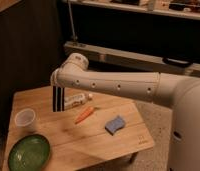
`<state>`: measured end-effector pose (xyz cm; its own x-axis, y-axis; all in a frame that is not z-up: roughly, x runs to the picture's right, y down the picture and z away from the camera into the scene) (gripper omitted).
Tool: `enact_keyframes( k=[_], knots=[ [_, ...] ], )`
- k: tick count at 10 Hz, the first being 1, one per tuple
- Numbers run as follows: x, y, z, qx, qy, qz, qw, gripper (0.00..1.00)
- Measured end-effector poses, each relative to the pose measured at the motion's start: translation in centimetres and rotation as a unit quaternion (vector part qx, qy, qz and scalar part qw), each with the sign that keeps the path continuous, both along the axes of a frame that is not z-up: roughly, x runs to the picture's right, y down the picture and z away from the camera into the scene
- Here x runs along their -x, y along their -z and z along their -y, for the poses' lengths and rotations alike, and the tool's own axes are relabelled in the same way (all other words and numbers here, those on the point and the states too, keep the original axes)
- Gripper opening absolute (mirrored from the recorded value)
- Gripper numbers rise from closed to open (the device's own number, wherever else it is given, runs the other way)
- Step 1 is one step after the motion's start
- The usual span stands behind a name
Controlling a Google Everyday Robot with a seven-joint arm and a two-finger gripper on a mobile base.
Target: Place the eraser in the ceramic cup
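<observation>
So the gripper (58,92) is shut and empty, higher than the ceramic cup (25,119) and off beside it.

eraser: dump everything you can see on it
The eraser is a small, flat blue block; material unclear. It is at the right part of the wooden table; contact with the tabletop unclear. A whitish object lies to the left of it; contact unclear. The ceramic cup stands lower left, apart from it.
</observation>
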<state>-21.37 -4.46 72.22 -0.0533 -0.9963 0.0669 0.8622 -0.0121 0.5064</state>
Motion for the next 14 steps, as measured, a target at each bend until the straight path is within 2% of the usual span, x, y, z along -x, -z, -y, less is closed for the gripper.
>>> enact_keyframes(
  k=[5,6,7,9,12,14],
  knots=[
    [0.0,-0.1,-0.1,0.001,0.0,0.0,1.0,0.0],
    [0.1,0.1,0.1,-0.004,0.004,-0.001,1.0,0.0],
    [0.5,0.6,0.2,-0.019,0.014,0.0,0.9997,0.0],
    [2.6,3.1,1.3,-0.056,0.041,0.015,0.9975,0.0],
    [7.2,9.1,4.4,-0.106,0.094,0.051,0.9886,0.0],
    [12.9,13.6,5.9,-0.135,0.141,0.095,0.976,0.0]
  ],
)
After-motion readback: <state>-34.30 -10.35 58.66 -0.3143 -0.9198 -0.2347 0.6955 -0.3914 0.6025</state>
